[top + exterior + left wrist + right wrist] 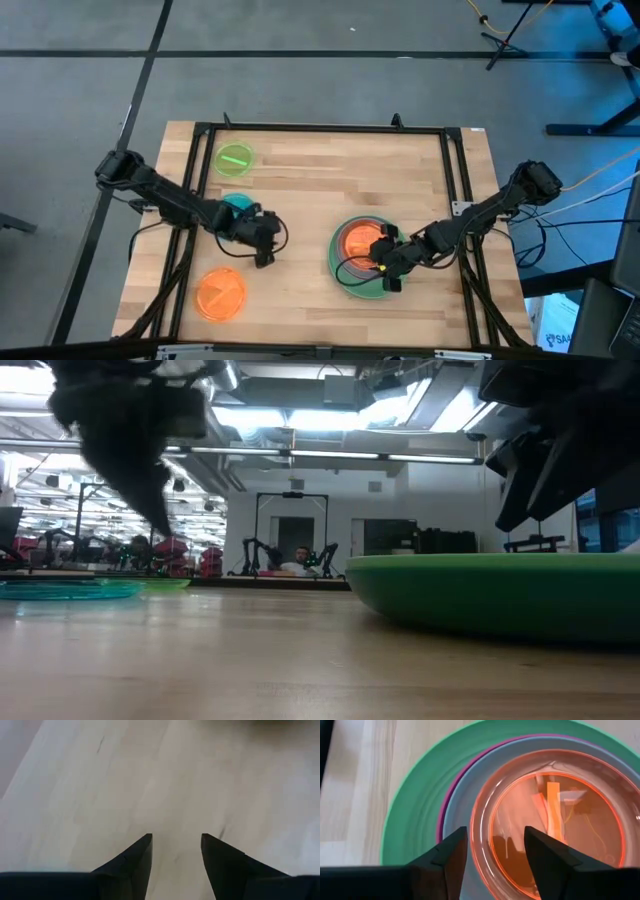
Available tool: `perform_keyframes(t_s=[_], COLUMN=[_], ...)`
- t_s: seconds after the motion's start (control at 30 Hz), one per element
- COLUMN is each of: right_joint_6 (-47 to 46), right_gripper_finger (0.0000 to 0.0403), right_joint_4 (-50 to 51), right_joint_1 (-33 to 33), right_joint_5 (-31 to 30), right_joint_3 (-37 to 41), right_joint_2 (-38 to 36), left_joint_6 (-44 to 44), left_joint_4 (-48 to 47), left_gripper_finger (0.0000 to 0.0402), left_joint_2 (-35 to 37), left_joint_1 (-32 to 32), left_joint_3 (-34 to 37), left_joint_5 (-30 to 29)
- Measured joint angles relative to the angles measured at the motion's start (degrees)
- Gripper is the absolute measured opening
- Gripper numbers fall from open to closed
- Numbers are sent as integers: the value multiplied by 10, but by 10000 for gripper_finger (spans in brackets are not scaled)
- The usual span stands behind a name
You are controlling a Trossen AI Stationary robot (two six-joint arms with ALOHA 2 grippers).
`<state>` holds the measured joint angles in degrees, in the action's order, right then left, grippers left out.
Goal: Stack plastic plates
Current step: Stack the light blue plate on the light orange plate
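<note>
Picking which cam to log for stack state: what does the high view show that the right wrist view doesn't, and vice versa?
High view only: the left claw, open over bare table, plus loose lime plate, teal plate and orange plate.

Clearer in the right wrist view: the stack's layers, a magenta plate edge and grey-teal plate under the top plate.

Both: large green plate, orange-pink top plate, right claw open above them.

Even, bright overhead light covers the pale wooden bench [300, 180], with only faint shadows. In the low view, ceiling strip lights [300, 455] glare white, and the near dark arms are blurred. White reflections streak the small translucent orange plastic plate [555, 820]. The left wrist view's far edge is soft.
</note>
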<state>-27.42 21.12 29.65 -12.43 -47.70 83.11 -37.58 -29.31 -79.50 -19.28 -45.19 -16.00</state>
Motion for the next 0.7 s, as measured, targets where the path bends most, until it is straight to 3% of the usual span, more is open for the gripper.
perform_keyframes(t_s=[0.3, 0.7], right_joint_6=[0, 3], right_gripper_finger=[186, 186], right_joint_4=[0, 0], right_joint_1=[0, 0], right_joint_5=[0, -16], right_joint_3=[0, 0], right_joint_2=[0, 0], left_joint_6=[-152, -194], left_joint_4=[-172, -176], left_gripper_finger=[163, 162], left_joint_2=[-15, -15], left_joint_1=[-37, -44], left_joint_3=[4, 59], left_joint_5=[-28, -20])
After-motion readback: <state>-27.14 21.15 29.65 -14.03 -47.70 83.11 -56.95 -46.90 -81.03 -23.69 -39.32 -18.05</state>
